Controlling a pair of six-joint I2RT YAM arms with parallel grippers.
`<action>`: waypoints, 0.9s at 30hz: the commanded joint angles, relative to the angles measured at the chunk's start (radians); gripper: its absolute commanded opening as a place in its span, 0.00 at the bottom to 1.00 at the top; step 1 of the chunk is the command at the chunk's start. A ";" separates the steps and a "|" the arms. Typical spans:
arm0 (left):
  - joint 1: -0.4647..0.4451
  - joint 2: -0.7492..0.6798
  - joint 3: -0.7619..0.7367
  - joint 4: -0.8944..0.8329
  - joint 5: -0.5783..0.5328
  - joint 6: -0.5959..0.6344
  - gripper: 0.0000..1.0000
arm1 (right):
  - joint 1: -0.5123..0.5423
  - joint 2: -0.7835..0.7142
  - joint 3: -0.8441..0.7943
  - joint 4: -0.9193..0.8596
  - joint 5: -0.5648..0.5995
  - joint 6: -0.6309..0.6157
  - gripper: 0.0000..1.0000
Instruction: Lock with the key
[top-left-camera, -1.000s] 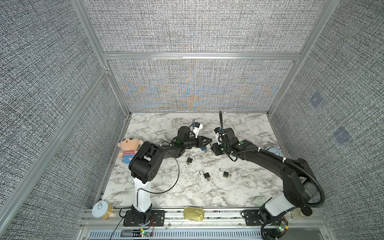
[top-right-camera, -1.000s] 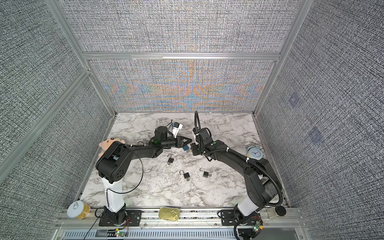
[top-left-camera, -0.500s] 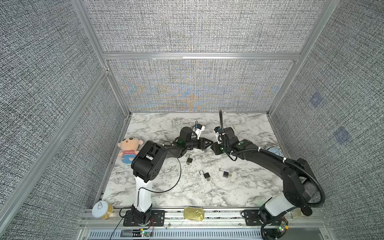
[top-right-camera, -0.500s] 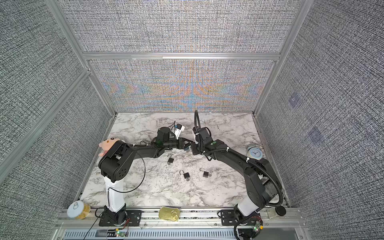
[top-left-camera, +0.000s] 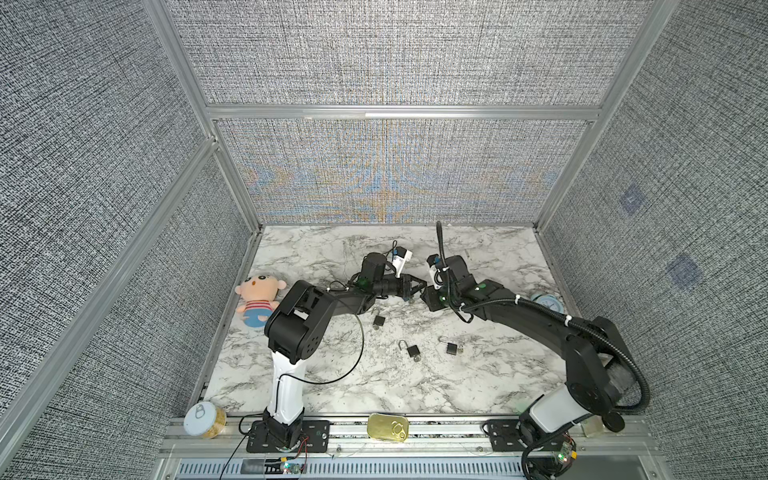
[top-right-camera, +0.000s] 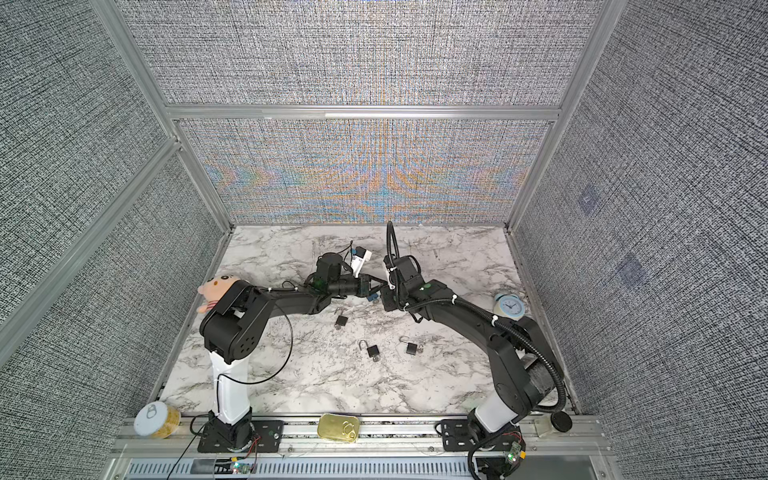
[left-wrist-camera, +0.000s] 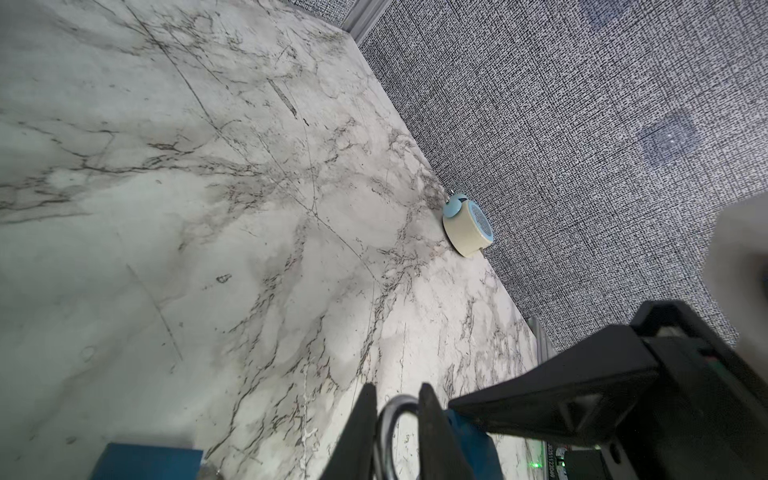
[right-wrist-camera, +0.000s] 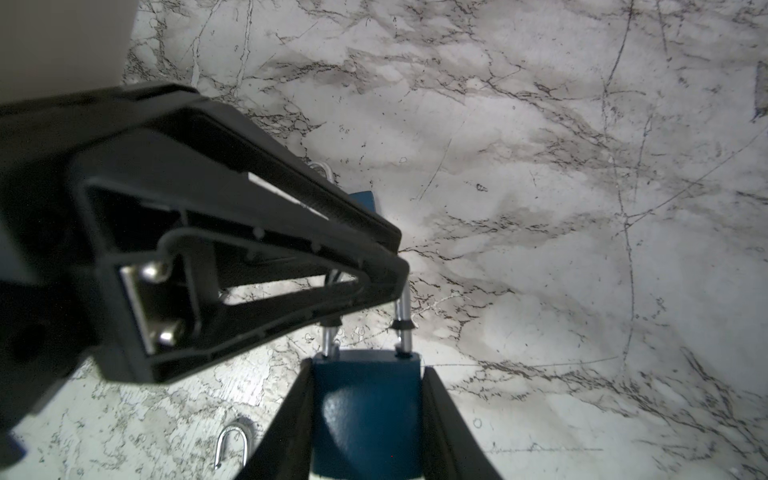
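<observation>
Right wrist view: the right gripper (right-wrist-camera: 365, 374) clamps the blue padlock (right-wrist-camera: 365, 415) by its body. At that padlock's top, the left gripper (right-wrist-camera: 399, 257) pinches the shackle (right-wrist-camera: 404, 305).

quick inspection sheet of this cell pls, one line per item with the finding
surface: marble table, no spills seen
job's things: blue padlock held between both grippers; three black padlocks lying on the table; key not made out
clutter: plush doll, alarm clock, round can, gold tin
grippers: right gripper shut on the padlock body; left gripper shut on its shackle
cables: black cable loops beside left arm; hose along right arm
surroundings: grey walls, aluminium frame
</observation>
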 joint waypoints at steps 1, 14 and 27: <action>-0.003 0.013 0.001 0.015 0.011 0.007 0.00 | 0.000 -0.005 0.010 0.044 -0.007 0.007 0.34; -0.003 -0.020 -0.040 0.129 -0.012 -0.107 0.00 | -0.054 -0.098 -0.122 0.166 -0.105 0.088 0.57; -0.006 -0.077 -0.014 0.154 -0.066 -0.278 0.00 | -0.076 -0.256 -0.357 0.414 -0.169 0.083 0.57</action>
